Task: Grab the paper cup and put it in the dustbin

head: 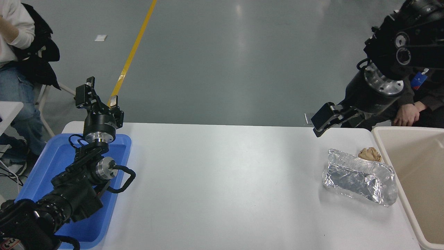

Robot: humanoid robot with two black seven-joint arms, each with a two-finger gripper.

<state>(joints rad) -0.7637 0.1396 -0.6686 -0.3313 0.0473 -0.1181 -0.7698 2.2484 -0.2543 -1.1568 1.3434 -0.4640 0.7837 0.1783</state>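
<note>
Foil tray [359, 180] beside dustbin [412, 173]

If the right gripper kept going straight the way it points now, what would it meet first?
Probably the table top: the right gripper points almost straight down, above the white table's far edge, clear of the crumpled silver foil tray. Depth is unclear.

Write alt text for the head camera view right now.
The right gripper hangs above the white table's far right edge, near a foil tray, a brown paper wad and the beige dustbin. The left gripper is parked over a blue tray. No paper cup shows.
</note>
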